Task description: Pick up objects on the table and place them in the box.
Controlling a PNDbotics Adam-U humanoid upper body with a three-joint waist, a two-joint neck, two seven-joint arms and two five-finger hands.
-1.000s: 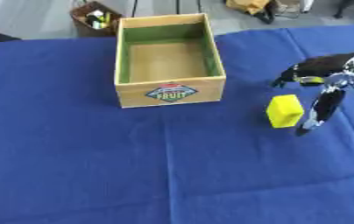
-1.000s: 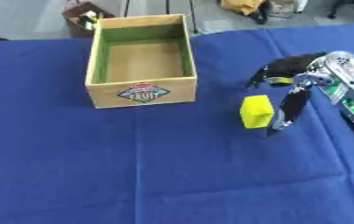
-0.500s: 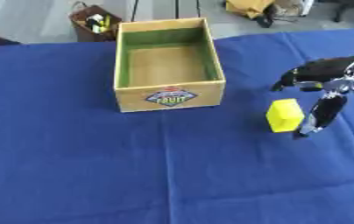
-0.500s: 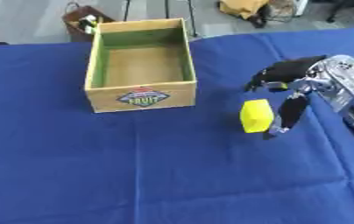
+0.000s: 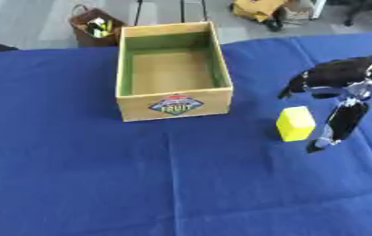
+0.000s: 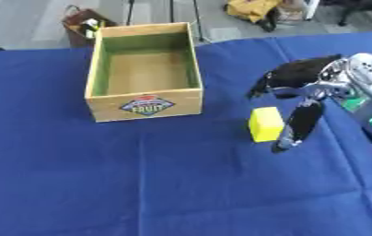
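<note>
Your right robot hand (image 6: 302,92) is hovering spread open, holding nothing; yellow block (image 6: 265,124) sitting between thumb and fingers, box (image 5: 172,77) to its left.

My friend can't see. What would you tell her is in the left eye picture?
A black robot hand reaches in from the right, open around a small yellow block standing on a blue tablecloth. To the block's left sits an open, empty wooden box with a fruit label on its front.
</note>
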